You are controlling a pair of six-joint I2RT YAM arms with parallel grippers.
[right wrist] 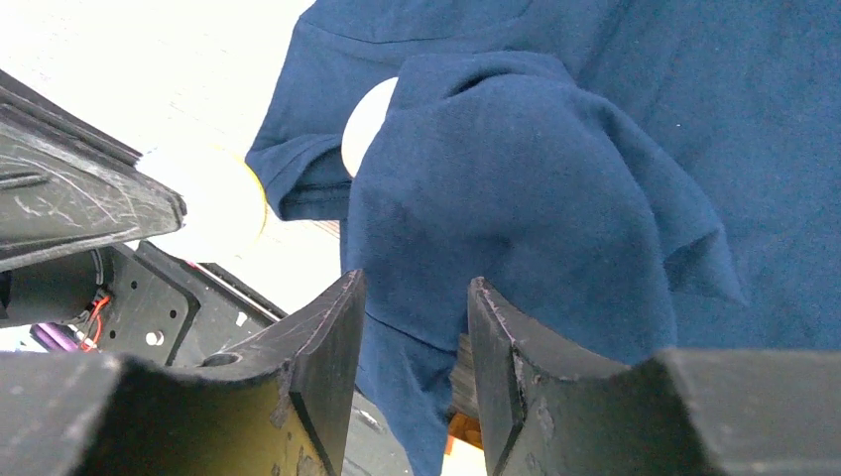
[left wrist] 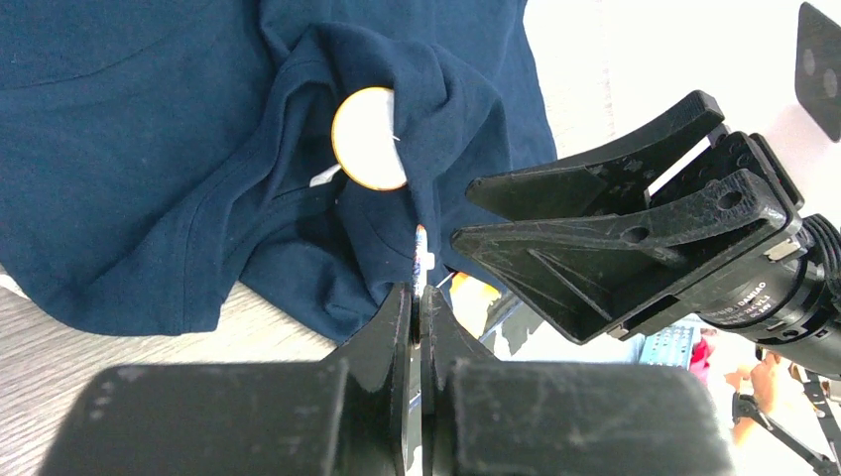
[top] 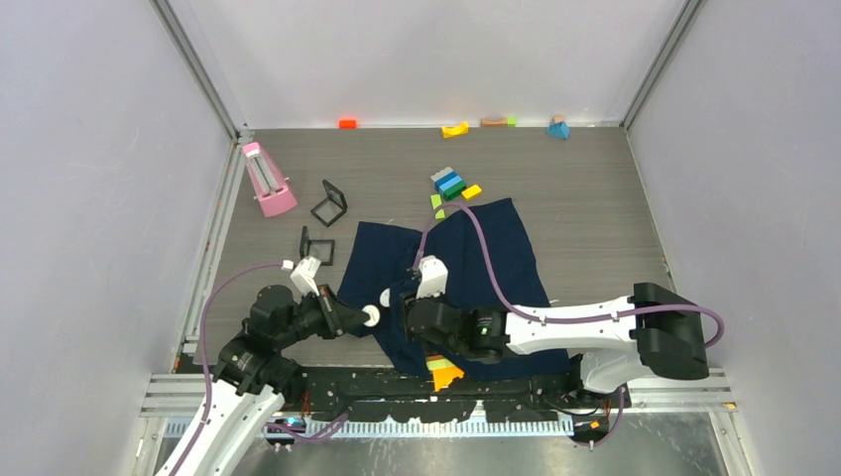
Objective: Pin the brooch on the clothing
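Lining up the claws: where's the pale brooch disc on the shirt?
Left wrist view, upper middle: the brooch disc sits at the shirt collar beside the white label, ahead of the left claw.

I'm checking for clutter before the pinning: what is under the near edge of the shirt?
An orange and yellow block pokes out from under the shirt. How far it runs beneath is hidden by the fabric.
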